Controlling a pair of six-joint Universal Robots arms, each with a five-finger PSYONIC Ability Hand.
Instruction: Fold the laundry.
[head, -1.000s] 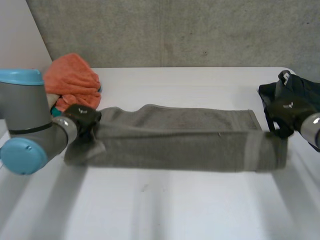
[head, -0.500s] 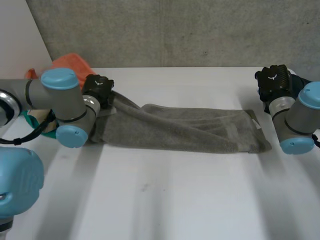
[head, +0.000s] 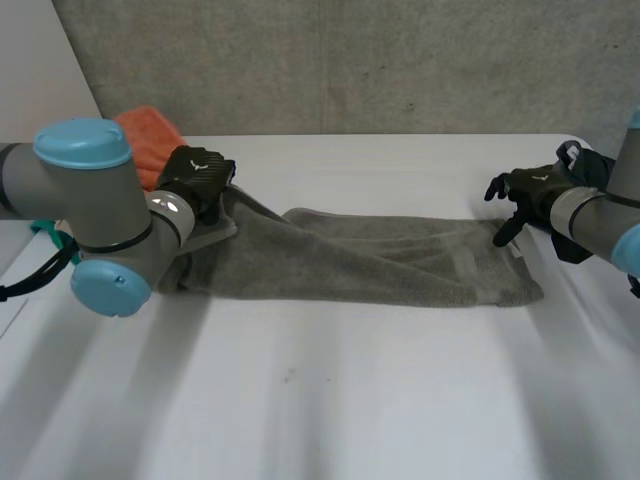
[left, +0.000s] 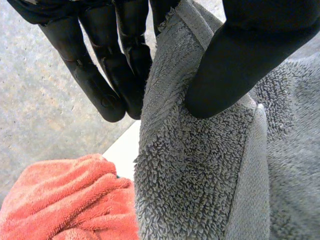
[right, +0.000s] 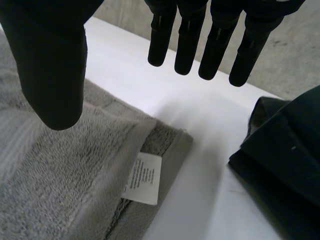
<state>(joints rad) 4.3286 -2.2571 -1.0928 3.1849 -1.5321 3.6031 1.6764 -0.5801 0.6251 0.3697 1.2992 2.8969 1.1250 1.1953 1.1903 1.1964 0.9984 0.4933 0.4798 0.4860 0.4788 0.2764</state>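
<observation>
Grey towel (head: 360, 262) lying as a long, rumpled band across the middle of the white tabletop (head: 330, 400), running from 9 o'clock to 3 o'clock in the head view, with creases along its length. The 9 o'clock end rises off the tabletop to the left robot hand (head: 196, 180), which pinches the hemmed edge of the towel between its thumb (left: 240, 55) and its fingers (left: 100, 85). The 3 o'clock end lies flat. Over the far corner of that end is the right robot hand (head: 525, 190), spread wide, its fingers (right: 190, 40) straight and apart from the thumb, holding nothing; whether it touches the towel cannot be told. A white care label (right: 142, 177) lies at this corner, below the thumb. A dark garment (right: 285, 160) lies just beside the corner, apart from it, at the 3 o'clock edge of the tabletop. An orange towel (head: 145, 135) is heaped at 10 o'clock, behind the left robot hand. A concrete wall (head: 350, 60) stands at 12 o'clock.
</observation>
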